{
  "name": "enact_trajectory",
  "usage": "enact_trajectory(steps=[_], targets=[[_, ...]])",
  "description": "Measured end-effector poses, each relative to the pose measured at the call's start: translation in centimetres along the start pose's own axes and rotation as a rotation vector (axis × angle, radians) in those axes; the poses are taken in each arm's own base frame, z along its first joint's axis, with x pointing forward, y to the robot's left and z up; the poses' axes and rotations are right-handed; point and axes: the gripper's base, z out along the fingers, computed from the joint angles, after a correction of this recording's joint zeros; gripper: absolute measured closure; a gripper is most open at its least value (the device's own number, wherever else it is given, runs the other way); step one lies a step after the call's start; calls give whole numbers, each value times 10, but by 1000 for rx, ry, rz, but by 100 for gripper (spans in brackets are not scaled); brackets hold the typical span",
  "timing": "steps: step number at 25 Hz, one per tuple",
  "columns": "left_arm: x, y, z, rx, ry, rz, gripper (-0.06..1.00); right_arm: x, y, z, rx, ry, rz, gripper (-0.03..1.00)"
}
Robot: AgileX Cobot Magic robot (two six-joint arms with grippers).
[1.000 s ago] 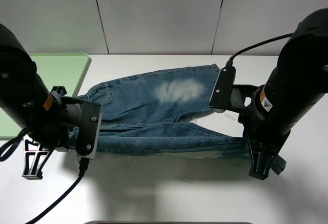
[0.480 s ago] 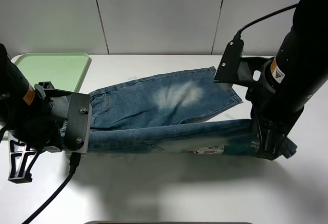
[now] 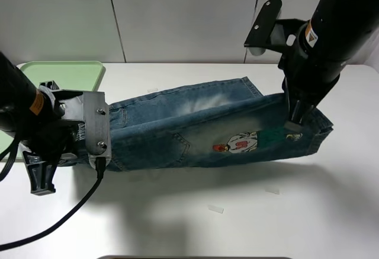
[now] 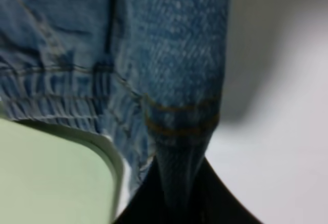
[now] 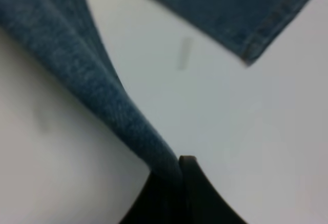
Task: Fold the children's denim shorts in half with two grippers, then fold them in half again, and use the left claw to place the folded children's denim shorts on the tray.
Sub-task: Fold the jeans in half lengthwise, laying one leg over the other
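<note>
Compared with one second ago, lifted off the desk (image 3: 249, 211) along the whole near edge: the children's denim shorts (image 3: 195, 134), now carried up and toward the far side. Held at the left end by the left claw (image 4: 177, 203), fingers together and clamped on the denim beside the gathered waistband (image 4: 51, 106). Held at the right end by the right gripper (image 5: 171, 180), fingers likewise pressed together on a thin fold of cloth. Seems raised higher on the right than on the left, so hanging as a slanted sheet over the lower layer lying flat on the desk. Turned outward now, showing the cartoon patch (image 3: 237, 143), hidden before. Means, probably, the first fold in progress but not finished: edges not yet brought together. Needs next to go further to the far edge and then down. Waiting at the far left, the green tray (image 3: 65, 75), with the waistband just at its near corner; cannot tell if touching.
</note>
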Motion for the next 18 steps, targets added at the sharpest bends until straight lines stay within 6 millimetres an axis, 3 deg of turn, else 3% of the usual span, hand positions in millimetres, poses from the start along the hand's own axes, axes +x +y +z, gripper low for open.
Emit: enact_trajectory(steps=[10,18], targets=[[0,17,13,-40,-11,-75,91,-34,-27,2,31,-33,-48,100],[2,54,19,-105,-1,-204,91,-53,-33,25,63,-23,-113,100]])
